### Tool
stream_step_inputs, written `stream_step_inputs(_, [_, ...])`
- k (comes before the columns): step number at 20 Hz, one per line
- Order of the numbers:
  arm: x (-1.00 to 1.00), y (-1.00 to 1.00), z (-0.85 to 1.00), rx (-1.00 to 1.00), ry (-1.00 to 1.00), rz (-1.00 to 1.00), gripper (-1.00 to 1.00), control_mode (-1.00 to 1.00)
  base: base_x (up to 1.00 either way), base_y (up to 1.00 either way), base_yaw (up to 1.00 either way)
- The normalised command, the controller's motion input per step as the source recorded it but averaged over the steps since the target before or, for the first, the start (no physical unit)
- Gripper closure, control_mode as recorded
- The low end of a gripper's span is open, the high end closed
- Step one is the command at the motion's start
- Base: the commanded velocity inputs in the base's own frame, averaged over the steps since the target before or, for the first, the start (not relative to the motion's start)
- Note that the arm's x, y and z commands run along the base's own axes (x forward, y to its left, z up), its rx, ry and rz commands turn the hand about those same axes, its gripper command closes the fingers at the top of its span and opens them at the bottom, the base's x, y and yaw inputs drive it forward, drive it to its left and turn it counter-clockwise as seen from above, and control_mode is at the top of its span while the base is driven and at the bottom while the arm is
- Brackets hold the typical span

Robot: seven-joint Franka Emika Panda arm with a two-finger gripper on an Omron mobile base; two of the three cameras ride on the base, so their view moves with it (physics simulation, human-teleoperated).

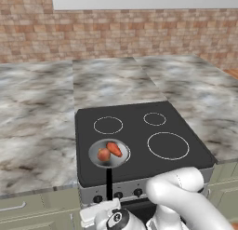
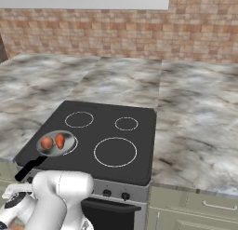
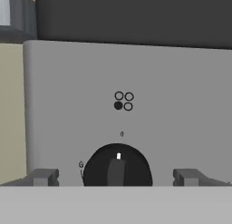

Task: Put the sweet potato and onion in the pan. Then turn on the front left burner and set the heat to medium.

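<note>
Black glass stovetop [image 2: 135, 131] set in marbled counter [image 2: 195, 131], brick wall [image 2: 139, 33] behind. Silver pan [image 2: 69, 147] at 8 o'clock on stovetop, black handle pointing toward 7 o'clock. Inside pan: onion [image 2: 46, 142] at 9 o'clock, sweet potato [image 2: 60, 140] just beside it at 3 o'clock. White rings at 11, 1 and 5 o'clock. White arm [image 2: 56, 196] at 7 o'clock

Brick wall [image 1: 116, 33], marble counter [image 1: 32, 112]

The knob [image 3: 117, 166] is cut off below; the pan [image 1: 94, 150] hides its burner.
</note>
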Motion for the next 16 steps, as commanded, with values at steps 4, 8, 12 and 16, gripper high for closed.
stream_step_inputs(4, [0.32,0.0,0.0,0.0,0.0,0.0,-1.0,-1.0,0.0,0.0,0.0])
stream_step_inputs(8, [0.36,0.0,0.0,0.0,0.0,0.0,-1.0,-1.0,0.0,0.0,0.0])
stream_step_inputs(12, [0.0,0.0,0.0,0.0,0.0,0.0,1.0,-1.0,0.0,0.0,0.0])
stream_step_inputs(16, [0.0,0.0,0.0,0.0,0.0,0.0,1.0,-1.0,0.0,0.0,0.0])
